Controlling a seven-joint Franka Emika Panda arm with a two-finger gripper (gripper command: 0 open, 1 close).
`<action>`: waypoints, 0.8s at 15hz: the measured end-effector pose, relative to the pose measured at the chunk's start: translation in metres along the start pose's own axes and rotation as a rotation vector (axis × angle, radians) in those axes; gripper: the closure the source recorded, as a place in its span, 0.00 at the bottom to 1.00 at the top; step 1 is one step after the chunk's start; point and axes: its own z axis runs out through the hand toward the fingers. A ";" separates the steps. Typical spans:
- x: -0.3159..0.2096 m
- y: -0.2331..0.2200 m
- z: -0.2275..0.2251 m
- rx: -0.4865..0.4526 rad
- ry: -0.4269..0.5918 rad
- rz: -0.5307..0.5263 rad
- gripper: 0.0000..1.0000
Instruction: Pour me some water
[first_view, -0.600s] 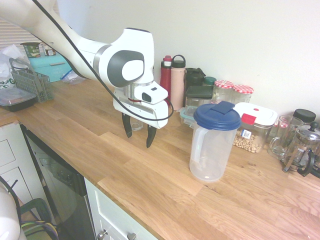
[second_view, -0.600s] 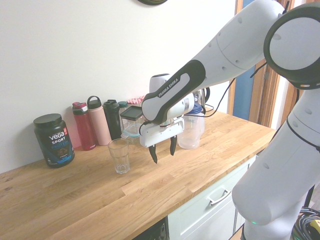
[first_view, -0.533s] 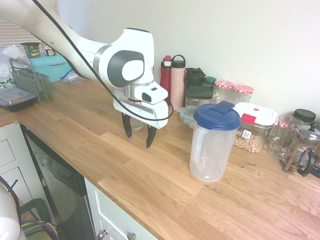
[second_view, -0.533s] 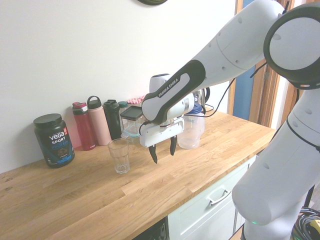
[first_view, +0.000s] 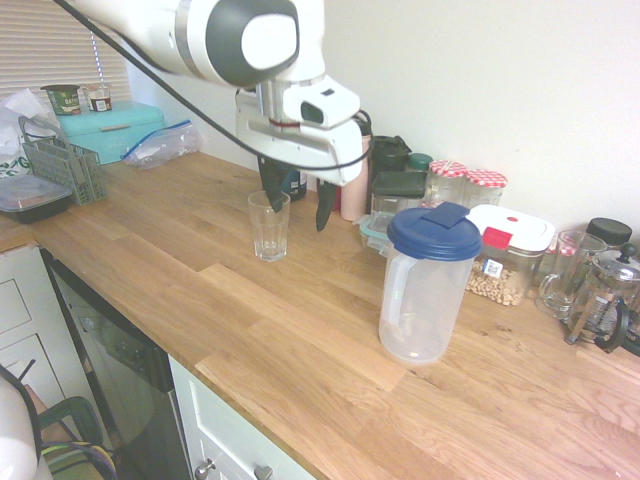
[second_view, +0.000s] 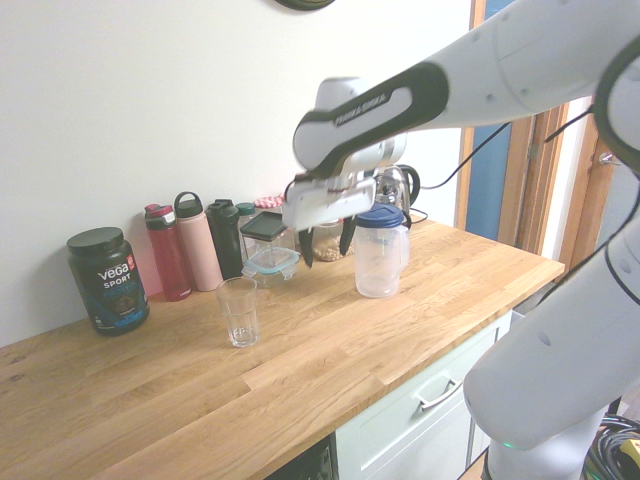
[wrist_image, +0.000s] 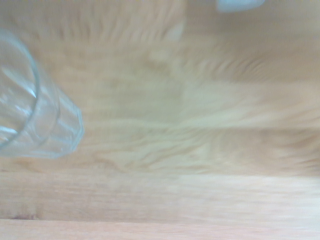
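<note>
The counter (first_view: 300, 340) carries a blue-lidded pitcher (first_view: 428, 283) midway along, well back from its front edge, with a crowd of bottles and jars behind. The empty glass (first_view: 268, 225) stands apart from it. The gripper (first_view: 297, 205) hangs wide open, holding nothing; a careless swing could topple the glass.

Arm above a wooden counter, between glass and jug

The gripper (first_view: 297, 205) hangs over the counter (first_view: 300, 340) with its dark fingers (first_view: 324, 208) spread apart and empty, pointing down just beside the empty glass (first_view: 268, 226). To the right stands a clear jug (first_view: 425, 285) with a blue lid (first_view: 434, 231), well apart from the glass. Bottles, jars (first_view: 466, 190) and a lidded box (first_view: 505, 252) line the wall; a French press (first_view: 605, 298) sits at far right, a grey rack (first_view: 66, 167) at far left.
</note>
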 end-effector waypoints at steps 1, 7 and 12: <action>0.008 0.010 -0.019 0.021 0.017 -0.012 0.00; 0.056 0.106 -0.079 0.095 0.088 -0.086 0.00; 0.067 0.163 -0.050 0.085 0.082 -0.053 0.00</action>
